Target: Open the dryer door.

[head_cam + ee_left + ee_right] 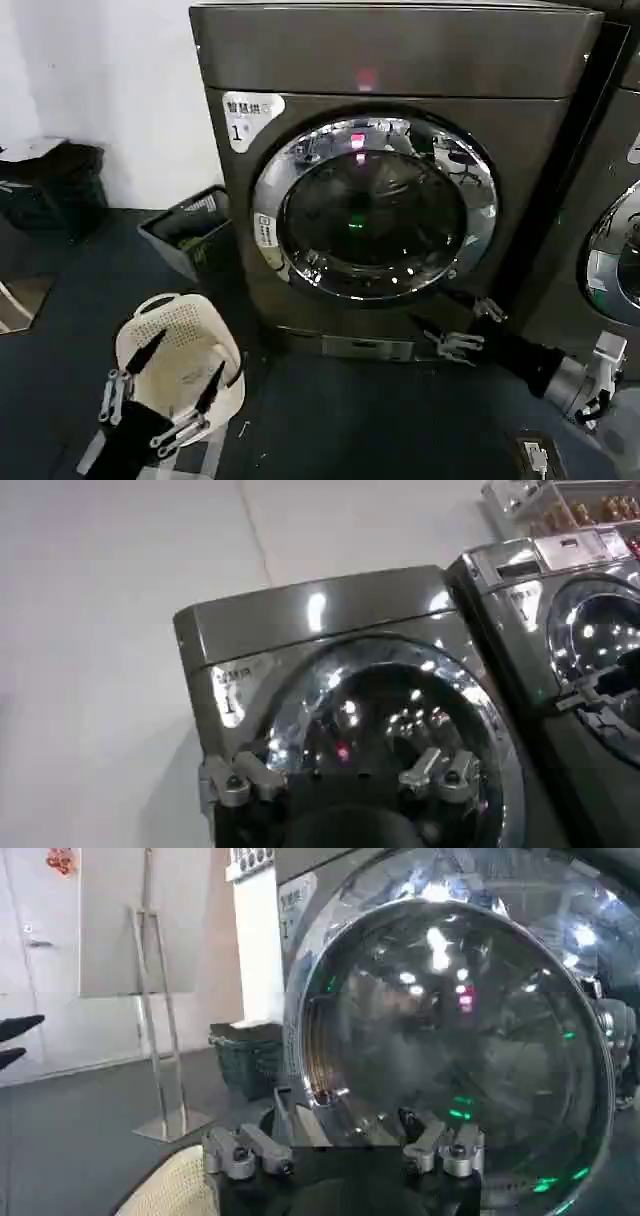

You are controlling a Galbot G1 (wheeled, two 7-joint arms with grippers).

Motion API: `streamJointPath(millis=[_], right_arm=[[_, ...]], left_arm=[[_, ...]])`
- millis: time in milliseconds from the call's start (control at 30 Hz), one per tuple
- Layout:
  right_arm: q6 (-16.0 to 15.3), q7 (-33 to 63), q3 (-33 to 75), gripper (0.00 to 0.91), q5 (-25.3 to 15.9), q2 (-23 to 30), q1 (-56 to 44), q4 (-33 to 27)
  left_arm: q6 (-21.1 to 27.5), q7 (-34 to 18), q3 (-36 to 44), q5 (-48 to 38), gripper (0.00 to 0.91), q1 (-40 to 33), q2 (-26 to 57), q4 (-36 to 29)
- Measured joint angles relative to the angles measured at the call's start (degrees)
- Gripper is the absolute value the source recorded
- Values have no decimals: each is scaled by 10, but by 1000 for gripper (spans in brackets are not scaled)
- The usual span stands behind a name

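The dryer is a dark grey-brown front loader with a white "1" label and a small red light. The dryer door, chrome-rimmed with dark glass, looks flush against the dryer's front. My right gripper is at the door's lower right rim, fingers apart and pointing at it. In the right wrist view the right gripper stands open close to the door glass. My left gripper hangs open low on the left, above a white basket. The left wrist view shows the dryer from farther off.
A second dark machine stands right beside the dryer. A white perforated basket lies on the dark floor at front left. A dark bin sits against the dryer's left side, with a black crate farther left by the white wall.
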Motion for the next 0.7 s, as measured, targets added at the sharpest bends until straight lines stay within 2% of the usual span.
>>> streamJointPath(millis=[300, 700], right_arm=[[41, -6, -51, 907, -26, -1, 50, -45], [80, 3, -144, 907, -45, -4, 160, -128]], left_arm=[[0, 0, 0, 0, 907, 0, 0, -3], [0, 0, -6, 10, 907, 9, -16, -16]])
